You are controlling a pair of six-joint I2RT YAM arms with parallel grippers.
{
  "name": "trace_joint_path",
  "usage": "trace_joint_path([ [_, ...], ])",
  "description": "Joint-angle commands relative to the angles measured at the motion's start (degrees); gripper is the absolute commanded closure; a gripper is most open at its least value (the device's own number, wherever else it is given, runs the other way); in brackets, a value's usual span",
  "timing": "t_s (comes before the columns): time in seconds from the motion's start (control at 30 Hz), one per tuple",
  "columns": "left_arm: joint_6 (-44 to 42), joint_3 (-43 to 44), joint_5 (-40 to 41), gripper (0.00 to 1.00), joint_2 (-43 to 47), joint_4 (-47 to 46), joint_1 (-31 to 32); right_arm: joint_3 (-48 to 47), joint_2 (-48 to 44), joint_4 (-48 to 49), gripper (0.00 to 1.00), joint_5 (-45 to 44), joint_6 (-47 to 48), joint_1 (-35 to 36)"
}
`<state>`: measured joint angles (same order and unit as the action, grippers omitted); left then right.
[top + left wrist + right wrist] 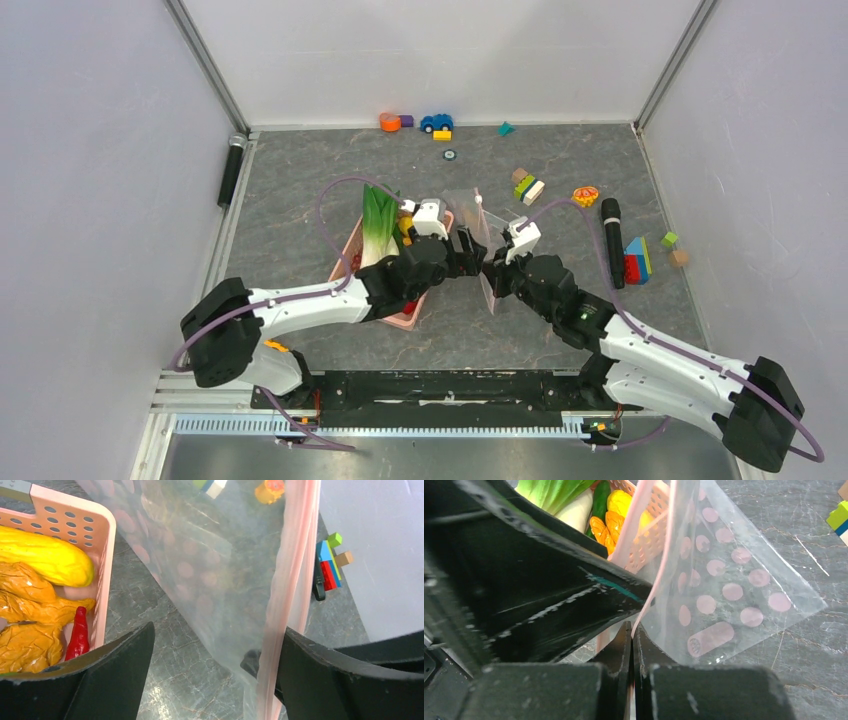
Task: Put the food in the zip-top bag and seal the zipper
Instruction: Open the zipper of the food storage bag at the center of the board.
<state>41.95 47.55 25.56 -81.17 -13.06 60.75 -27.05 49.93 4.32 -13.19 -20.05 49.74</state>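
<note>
The zip-top bag [734, 590] hangs upright above the middle of the table [135, 610], between the two arms, clear and dotted. Nothing shows inside it. Its zipper [286, 580], the pinkish strip, runs down one edge. The right end effector [632, 645] is clenched on that edge, with the strip running in between its closed fingers. The left end effector [215, 680] is released, its jaws spread wide with the zipper edge standing between them, close to one finger. I cannot tell whether it touches.

The food lies apart from the bag in the pink basket [75, 520] just beside it: the mango [45, 557], the orange pieces [30, 605], the red chili [78, 632] and the bok choy [378, 225]. Toy blocks [330, 562] sit further off on the table.

This looks like the bag-opening step, with no loading begun. The next move likely calls for the left end effector to close on one lip only. Drawing that lip away from the right arm's grip would open the mouth without twisting the thin film.
</note>
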Motion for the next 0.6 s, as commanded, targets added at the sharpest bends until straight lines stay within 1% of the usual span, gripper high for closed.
trace_joint_path([
  [0.0, 2.78, 4.13, 2.91, 0.13, -2.40, 2.40, -0.13, 0.81, -1.87, 3.92, 1.00, -1.95, 0.75, -0.02],
  [0.1, 2.96, 4.23, 2.48, 0.17, -2.80, 2.96, -0.14, 0.86, -3.33, 2.21, 1.00, -8.68, -0.60, -0.07],
  [0.2, 3.14, 4.20, 2.30, 0.22, -3.15, 2.85, -0.18, 1.16, -4.43, 3.63, 1.00, -8.31, -0.52, -0.08],
  [0.3, 3.11, 4.87, 2.14, 0.31, -3.67, 3.88, -0.16, 0.66, -4.69, 3.39, 1.00, -8.62, -0.23, -0.07],
  [0.43, 3.14, 5.45, 2.06, 0.39, -4.66, 3.66, -0.15, -2.97, -4.17, -1.29, 1.00, -16.07, -0.30, -0.09],
  [0.57, 3.35, 7.25, 0.61, 0.52, -6.90, 4.22, -0.16, -6.02, -3.71, -2.40, 1.00, -19.08, 0.41, -0.08],
])
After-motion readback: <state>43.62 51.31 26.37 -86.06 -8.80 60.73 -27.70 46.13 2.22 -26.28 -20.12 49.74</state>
